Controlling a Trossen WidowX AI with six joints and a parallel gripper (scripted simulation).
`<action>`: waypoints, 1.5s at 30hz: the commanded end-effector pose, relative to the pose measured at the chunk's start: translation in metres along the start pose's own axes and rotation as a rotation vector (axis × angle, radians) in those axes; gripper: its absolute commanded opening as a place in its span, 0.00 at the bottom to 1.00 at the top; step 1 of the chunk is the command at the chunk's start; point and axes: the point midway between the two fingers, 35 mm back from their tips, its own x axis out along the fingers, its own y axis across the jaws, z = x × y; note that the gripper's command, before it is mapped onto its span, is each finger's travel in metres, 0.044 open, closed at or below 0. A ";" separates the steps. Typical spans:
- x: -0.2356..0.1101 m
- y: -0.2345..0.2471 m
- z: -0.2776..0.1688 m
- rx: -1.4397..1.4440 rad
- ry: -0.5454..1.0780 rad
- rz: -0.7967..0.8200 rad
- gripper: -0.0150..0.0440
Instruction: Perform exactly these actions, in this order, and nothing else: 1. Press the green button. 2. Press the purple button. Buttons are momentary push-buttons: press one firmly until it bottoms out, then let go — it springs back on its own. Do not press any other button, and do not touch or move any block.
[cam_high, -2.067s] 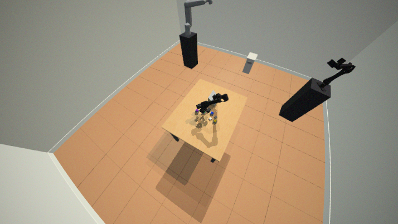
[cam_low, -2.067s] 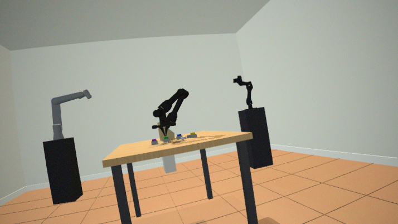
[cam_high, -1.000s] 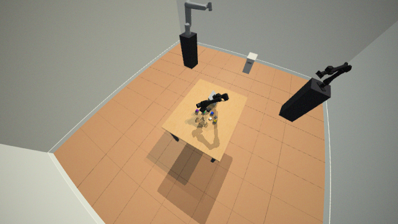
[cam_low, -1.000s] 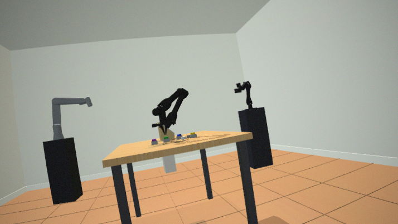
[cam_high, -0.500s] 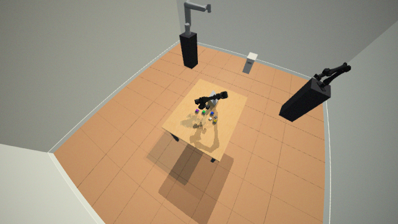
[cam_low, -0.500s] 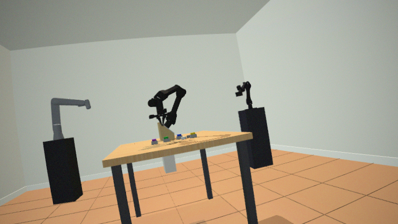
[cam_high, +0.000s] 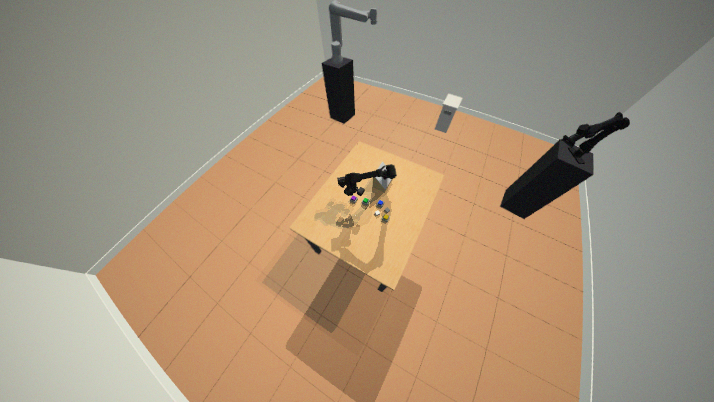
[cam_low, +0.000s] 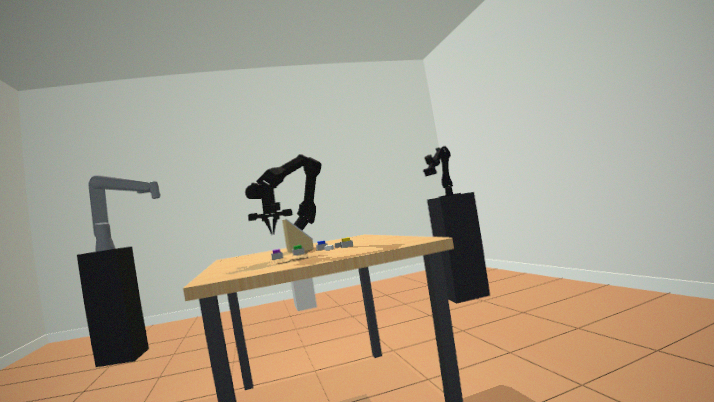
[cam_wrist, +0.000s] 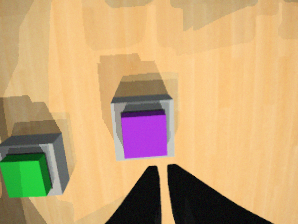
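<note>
The purple button (cam_wrist: 144, 135) was seen as a square purple cap seated in a grey housing, flat on the wooden table (cam_wrist: 233, 83). The green button (cam_wrist: 25, 175), a square green cap in a matching grey housing, was located just beside it. Both caps were raised, and the housings were set apart.
</note>
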 end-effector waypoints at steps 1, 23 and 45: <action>0.039 0.005 -0.007 0.011 0.028 0.024 0.29; 0.068 0.006 -0.007 0.011 0.028 0.025 0.29; 0.072 0.006 -0.008 0.010 0.028 0.026 0.29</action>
